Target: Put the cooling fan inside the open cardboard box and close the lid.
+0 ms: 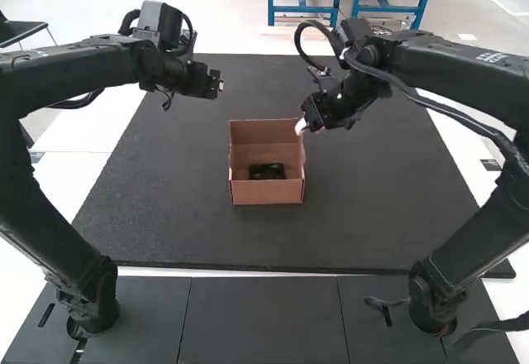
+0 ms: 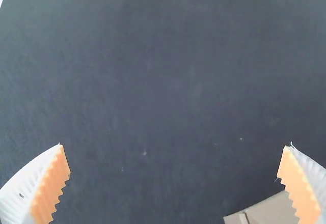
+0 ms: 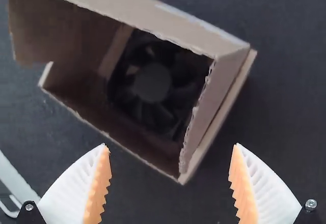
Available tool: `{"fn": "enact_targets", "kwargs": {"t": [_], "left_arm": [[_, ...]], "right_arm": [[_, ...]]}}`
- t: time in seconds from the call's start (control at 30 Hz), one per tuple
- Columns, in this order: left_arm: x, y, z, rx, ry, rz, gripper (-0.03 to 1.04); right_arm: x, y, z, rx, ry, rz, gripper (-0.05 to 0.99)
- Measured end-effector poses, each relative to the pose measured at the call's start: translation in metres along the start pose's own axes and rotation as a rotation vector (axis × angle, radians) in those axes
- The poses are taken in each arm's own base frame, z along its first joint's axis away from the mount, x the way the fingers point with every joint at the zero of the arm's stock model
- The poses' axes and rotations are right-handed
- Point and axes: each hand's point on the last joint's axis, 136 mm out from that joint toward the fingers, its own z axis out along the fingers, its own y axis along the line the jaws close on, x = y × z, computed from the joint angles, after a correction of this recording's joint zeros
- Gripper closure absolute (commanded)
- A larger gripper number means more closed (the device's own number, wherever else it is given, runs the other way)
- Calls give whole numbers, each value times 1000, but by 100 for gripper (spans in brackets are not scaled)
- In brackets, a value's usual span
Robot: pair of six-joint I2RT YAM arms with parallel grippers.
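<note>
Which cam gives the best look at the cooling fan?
Right wrist view: it looks straight into the open cardboard box, so the cooling fan shows hub and blades clearly on the box floor. High view catches it as a small dark shape low inside the box. Left wrist view faces the black mat instead.

Large black textured rubber mat (image 1: 165, 215) lies flat, spread over middle of white desk (image 1: 74, 136). Mat surface pebbled up close, a few faint pale specks (image 2: 144, 153) on it. White desk top shows either side of mat, wider at left. Row of flat black panels (image 1: 260, 318) along near edge of desk, butted side by side, thin seams between. Small dark tag (image 1: 490, 165) on white strip just off mat's right edge; similar tag (image 1: 35, 156) near left edge.
</note>
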Motion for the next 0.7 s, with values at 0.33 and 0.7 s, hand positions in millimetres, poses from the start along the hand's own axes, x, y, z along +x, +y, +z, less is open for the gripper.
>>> {"fn": "enact_targets", "kwargs": {"t": [0.33,0.7], "left_arm": [[5,-28,7,50,10,38,4],[25,-48,17,102,79,63,4]], "right_arm": [[-17,12,-65,31,-215,-56,41],[1,15,-87,44,-236,-67,41]]}}
